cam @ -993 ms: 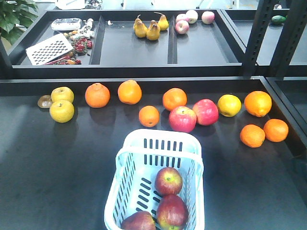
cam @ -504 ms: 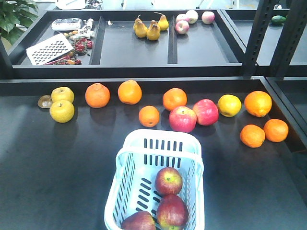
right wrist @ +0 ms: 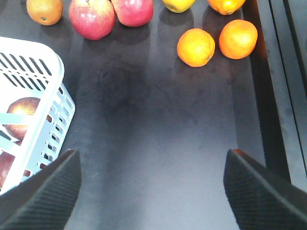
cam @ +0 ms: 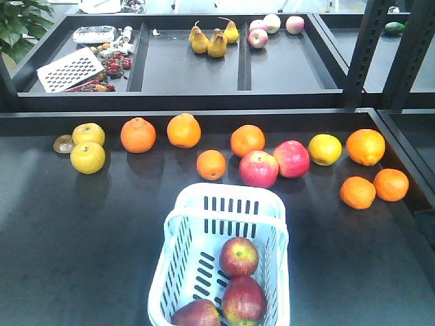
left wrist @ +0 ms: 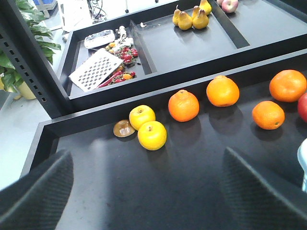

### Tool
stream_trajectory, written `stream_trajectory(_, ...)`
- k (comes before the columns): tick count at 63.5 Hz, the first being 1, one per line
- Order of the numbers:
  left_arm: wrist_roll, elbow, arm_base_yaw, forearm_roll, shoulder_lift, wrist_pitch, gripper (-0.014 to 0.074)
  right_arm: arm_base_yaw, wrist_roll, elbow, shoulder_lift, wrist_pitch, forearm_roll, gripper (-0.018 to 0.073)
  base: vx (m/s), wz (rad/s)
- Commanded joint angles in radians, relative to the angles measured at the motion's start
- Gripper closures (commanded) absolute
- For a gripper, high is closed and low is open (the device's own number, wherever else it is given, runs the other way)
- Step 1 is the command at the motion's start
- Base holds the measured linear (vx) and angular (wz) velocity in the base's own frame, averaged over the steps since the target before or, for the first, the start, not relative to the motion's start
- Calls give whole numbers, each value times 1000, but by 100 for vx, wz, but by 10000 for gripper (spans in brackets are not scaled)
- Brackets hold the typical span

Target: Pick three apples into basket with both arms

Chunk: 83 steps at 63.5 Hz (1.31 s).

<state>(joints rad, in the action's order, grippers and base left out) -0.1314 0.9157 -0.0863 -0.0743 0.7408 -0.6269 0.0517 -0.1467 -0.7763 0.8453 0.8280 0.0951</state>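
Three dark red apples (cam: 238,257) in basket (right wrist: 29,52), left of the empty, spread-fingered right gripper (right wrist: 152,189); left gripper (left wrist: 146,191) likewise spread, holding nothing.

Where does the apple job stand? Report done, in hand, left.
Done: three dark red apples lie in the basket. In hand: nothing; the left gripper and right gripper are open over bare table. Left: seemingly nothing.
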Motion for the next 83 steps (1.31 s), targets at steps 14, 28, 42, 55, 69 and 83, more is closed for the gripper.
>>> stream_trajectory(14,6,25,0,0,-2,63,6,6,-12,-29,-6,-61,4,-14,0,0)
stream_trajectory(28,6,25,0,0,-2,63,6,6,-12,-29,-6,-61,4,10,0,0)
stream_trajectory(42,7,25,0,0,-2,63,8,6,-12,-29,-6,-61,4,102,0,0)
stream_trajectory(55,7,25,0,0,-2,63,131,6,-12,-29,-6,-61,4,272,0,0)
stream_trajectory(69,7,25,0,0,-2,57,501,6,-12,-29,-6,-61,4,542,0,0)
stream_trajectory(83,7,25,0,0,-2,51,604,6,-12,-29,-6,-52,4,568,0,0)
